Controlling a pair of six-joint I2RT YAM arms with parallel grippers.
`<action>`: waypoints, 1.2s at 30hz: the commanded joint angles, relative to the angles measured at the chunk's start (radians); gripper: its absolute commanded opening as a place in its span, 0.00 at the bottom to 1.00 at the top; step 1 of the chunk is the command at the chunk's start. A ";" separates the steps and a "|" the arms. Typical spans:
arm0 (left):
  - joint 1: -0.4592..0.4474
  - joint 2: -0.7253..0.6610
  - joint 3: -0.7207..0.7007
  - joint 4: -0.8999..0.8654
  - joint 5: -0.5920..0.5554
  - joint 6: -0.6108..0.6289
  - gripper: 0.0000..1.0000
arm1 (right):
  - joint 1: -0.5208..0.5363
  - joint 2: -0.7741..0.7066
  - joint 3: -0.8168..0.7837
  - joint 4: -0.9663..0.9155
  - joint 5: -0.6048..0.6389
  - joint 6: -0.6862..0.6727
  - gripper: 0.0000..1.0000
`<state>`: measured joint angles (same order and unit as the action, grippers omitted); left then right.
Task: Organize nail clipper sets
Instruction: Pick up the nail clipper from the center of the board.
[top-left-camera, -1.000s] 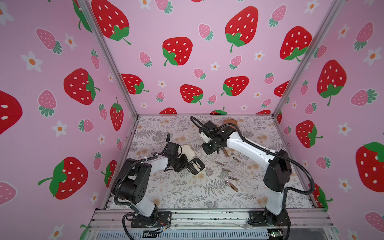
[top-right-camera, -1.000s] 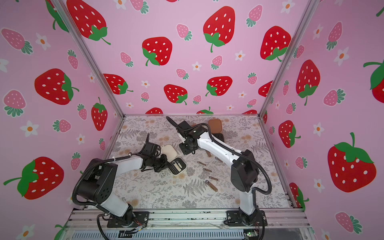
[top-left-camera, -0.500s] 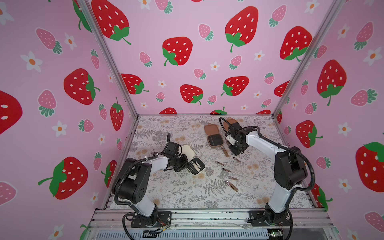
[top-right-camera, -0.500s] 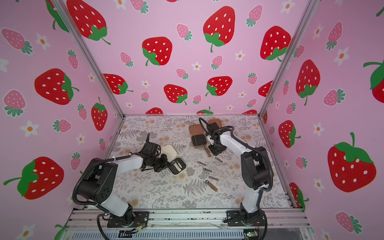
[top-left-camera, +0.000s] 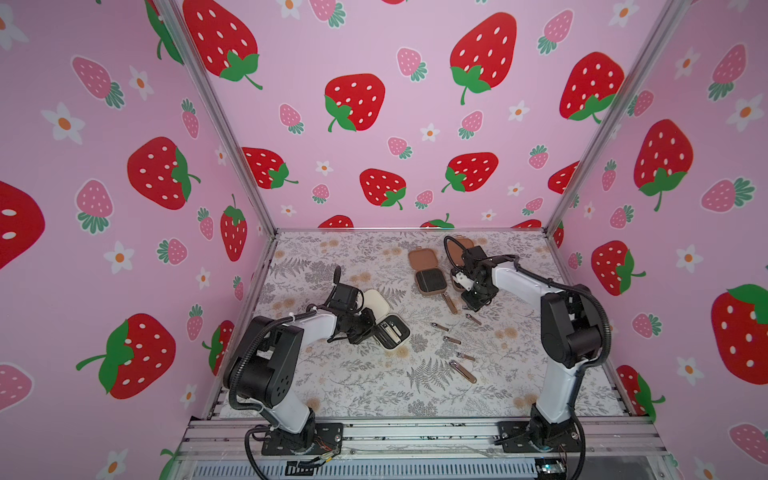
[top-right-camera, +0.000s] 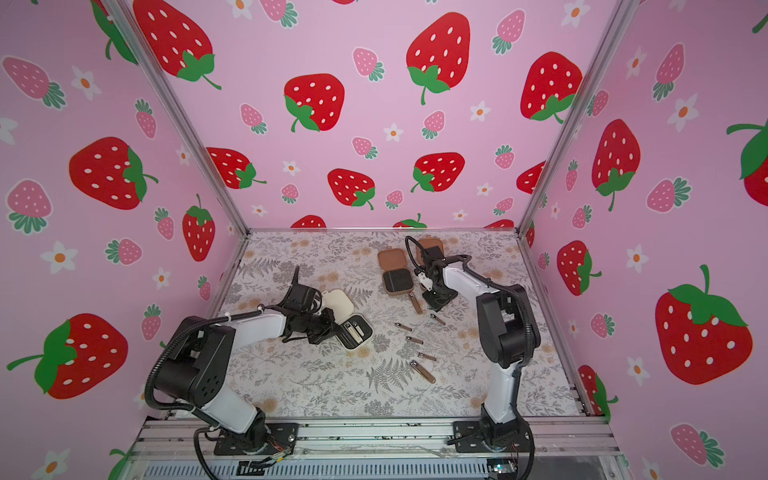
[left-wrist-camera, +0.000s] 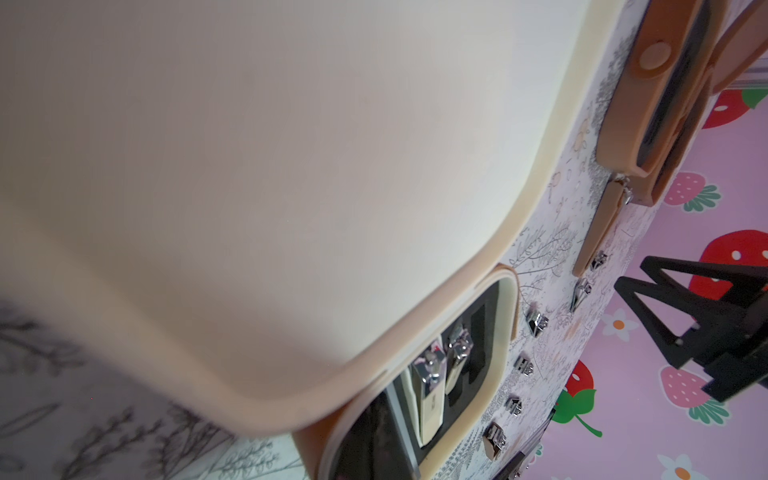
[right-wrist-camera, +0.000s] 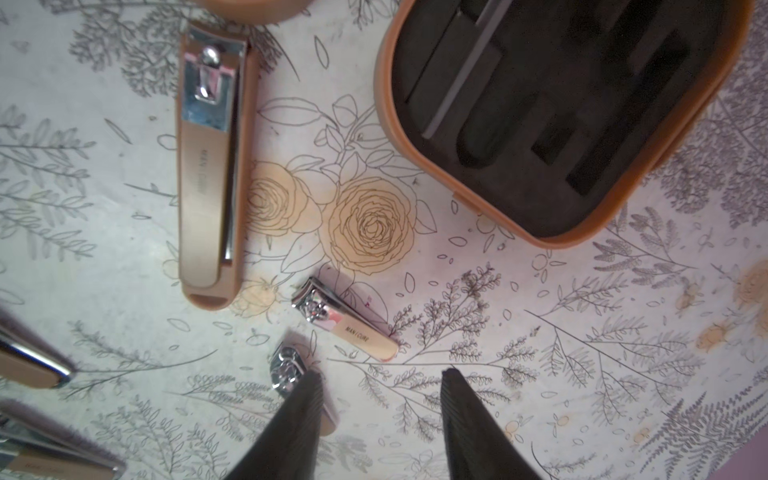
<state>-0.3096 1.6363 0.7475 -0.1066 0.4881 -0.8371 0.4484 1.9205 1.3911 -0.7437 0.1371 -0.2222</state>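
An open cream case lies mid-left in both top views, lid (top-left-camera: 376, 303) up and black base (top-left-camera: 392, 330) holding clippers. My left gripper (top-left-camera: 368, 328) is shut at the case's near edge. The lid (left-wrist-camera: 291, 166) fills the left wrist view and hides the fingertips. An open brown case (top-left-camera: 430, 280), black slots (right-wrist-camera: 552, 116), lies further back. My right gripper (top-left-camera: 473, 303) hangs open just right of it, over bare table (right-wrist-camera: 380, 376). A small clipper (right-wrist-camera: 345, 328) lies just ahead of the fingertips. Another small clipper (right-wrist-camera: 286, 370) is half hidden behind one finger (right-wrist-camera: 299, 415).
A large brown clipper (right-wrist-camera: 210, 166) lies beside the open brown case. Several small metal tools (top-left-camera: 451, 340) trail toward the front, ending at a bigger clipper (top-left-camera: 462, 371). A second brown case (top-left-camera: 461, 245) sits behind the right arm near the back wall.
My right arm has swung rightward off the open brown case, which now lies uncovered, and come down by the loose clippers with its jaws widening. The left arm has not moved.
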 joint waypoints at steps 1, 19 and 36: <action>-0.011 0.033 -0.017 -0.128 -0.051 0.001 0.00 | -0.007 0.013 -0.001 0.004 -0.021 -0.034 0.50; -0.011 0.033 -0.017 -0.133 -0.056 0.000 0.00 | -0.011 0.094 0.014 -0.008 -0.039 -0.054 0.49; -0.011 0.040 -0.017 -0.128 -0.057 -0.001 0.00 | -0.056 0.173 0.044 -0.074 -0.172 -0.069 0.21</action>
<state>-0.3107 1.6363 0.7506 -0.1127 0.4831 -0.8375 0.3981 2.0319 1.4406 -0.7681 -0.0139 -0.2737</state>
